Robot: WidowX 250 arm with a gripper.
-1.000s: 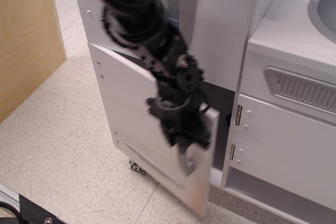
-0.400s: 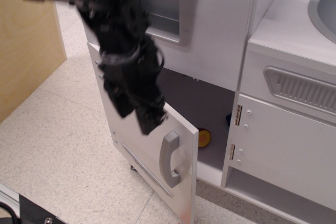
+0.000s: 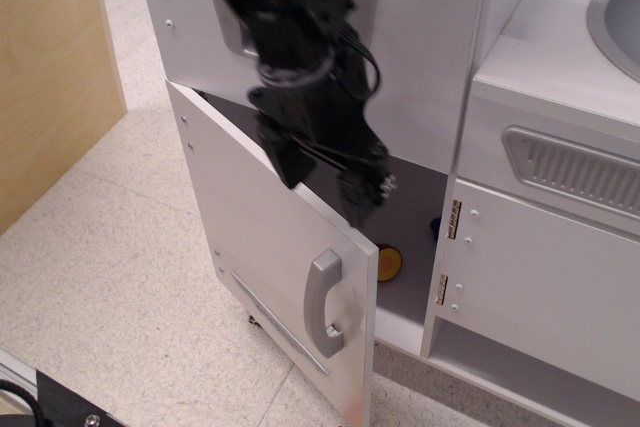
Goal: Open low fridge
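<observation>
The low fridge door is a flat white panel, swung open toward me on its left hinges. Its curved silver-grey handle and thin embossed strip face me near the free edge. The dark fridge interior shows behind it, with a small orange-yellow object inside. My black gripper hangs just above the door's top edge near its free corner, clear of the handle and holding nothing. Its fingers are dark and blurred against the interior, so I cannot tell their spacing.
A wooden panel stands at the left. A white cabinet door with brass hinges is right of the fridge, with a vented grey panel and a sink rim above. Speckled tile floor lies in front.
The gripper let go of the handle, rose up and left, then moved right over the door's top edge. The door swung further open, showing the handle and the interior.
</observation>
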